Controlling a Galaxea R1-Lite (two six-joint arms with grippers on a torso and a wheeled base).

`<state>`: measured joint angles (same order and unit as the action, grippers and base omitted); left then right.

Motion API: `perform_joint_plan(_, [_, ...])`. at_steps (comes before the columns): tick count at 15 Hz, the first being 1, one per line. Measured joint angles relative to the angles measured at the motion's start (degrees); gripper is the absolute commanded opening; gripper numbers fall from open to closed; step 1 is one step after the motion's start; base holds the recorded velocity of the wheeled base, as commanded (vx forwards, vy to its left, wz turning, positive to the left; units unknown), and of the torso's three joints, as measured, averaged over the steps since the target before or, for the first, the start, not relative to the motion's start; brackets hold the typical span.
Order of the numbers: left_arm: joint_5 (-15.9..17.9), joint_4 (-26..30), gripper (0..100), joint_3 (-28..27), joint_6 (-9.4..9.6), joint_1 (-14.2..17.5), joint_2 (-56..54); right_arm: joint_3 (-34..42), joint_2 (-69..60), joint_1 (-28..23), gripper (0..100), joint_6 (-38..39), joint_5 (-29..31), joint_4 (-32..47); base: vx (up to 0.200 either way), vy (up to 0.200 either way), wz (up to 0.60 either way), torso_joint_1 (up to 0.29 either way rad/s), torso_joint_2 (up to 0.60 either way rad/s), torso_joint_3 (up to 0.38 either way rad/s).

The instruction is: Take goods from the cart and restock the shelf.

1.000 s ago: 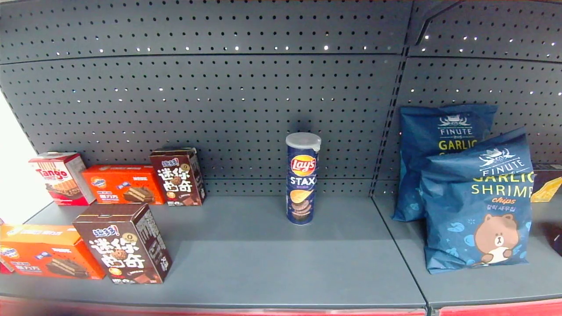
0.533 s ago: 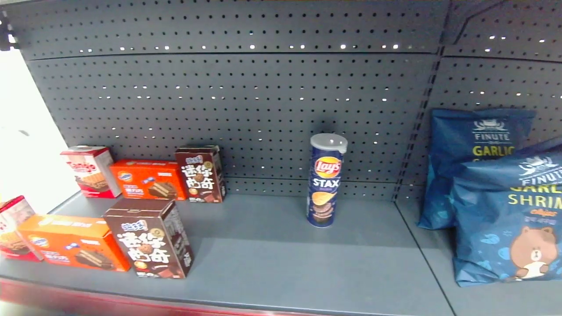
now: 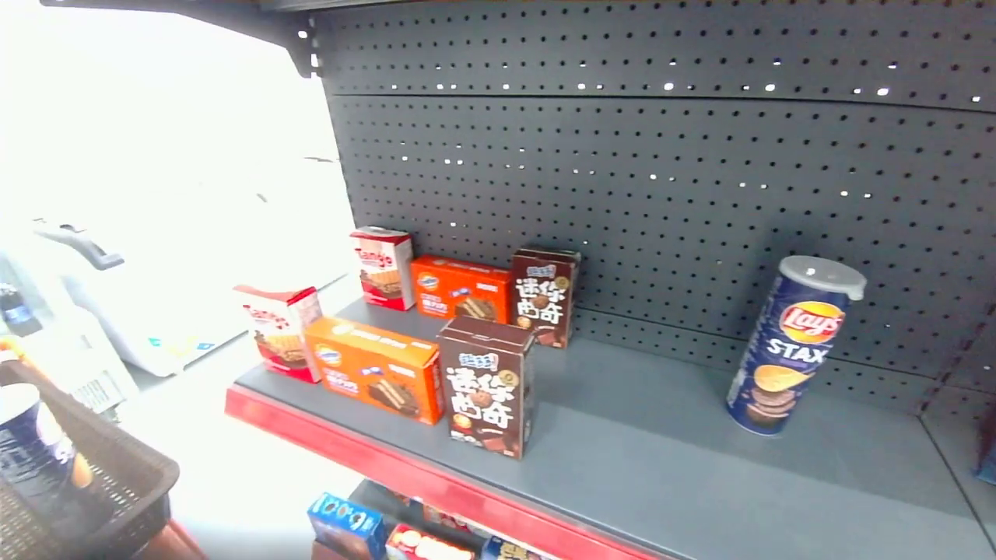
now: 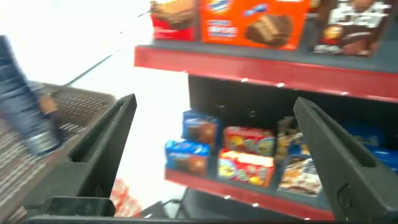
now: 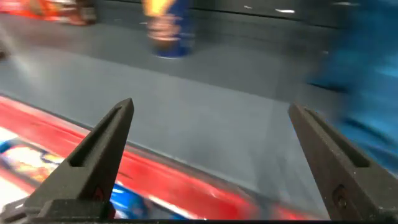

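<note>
Showing the left claw (image 4: 214, 106) spread wide and gripping nothing, near the mesh cart basket (image 4: 68, 109), low beside the end of the grey shelf (image 3: 700, 467). Showing the right claw (image 5: 209, 109) just as wide and just as bare, off the shelf's red front lip, facing the chip can (image 5: 166, 28) standing near the pegboard back (image 3: 622, 194).

Looks like the fetching step, with nothing yet in hand and plenty of bare shelf to fill. Likeliest pick: the blue can (image 3: 31, 451) in the cart, against the basket's wall, upright or leaning, hard to tell.

Doing it well probably means coming down from above with the left claw, keeping both fingers (image 4: 102, 146) clear of the mesh rim, closing around the can's middle rather than its plastic lid, and squeezing only lightly to spare a thin tube wall. Lift straight up past the rim before swinging across. Set down upright just beside the can already shelved, without nudging it; tall and narrow, so likely quick to topple.

Counted on the shelf: one chip can; two red wafer boxes (image 3: 383, 267) (image 3: 280, 330); two orange cake boxes (image 3: 459, 288) (image 3: 373, 373); two brown biscuit boxes (image 3: 545, 295) (image 3: 486, 385); six boxes in all, three behind and three in front. Counted in the cart: one can in sight. On the lower shelf (image 4: 199, 182): mixed packets (image 4: 249, 152), too cropped to count.
</note>
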<state>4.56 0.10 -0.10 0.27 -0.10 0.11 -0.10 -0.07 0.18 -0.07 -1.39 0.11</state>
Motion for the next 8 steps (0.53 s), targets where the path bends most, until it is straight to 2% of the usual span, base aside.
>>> perform_joint_plan(7, [0.0,-0.1,100,0.0,0.05,0.0,0.0,0.0,0.0,0.0,100,0.0,0.0,0.0,0.0,0.0,0.6,0.001,0.0,0.003])
perform_joint_plan(8, [0.0,-0.1,100,0.0,0.0,0.0,0.0,0.0,0.0,0.0,100,-0.1,0.0,0.0,0.0,0.0,0.0,0.0,0.0,0.0])
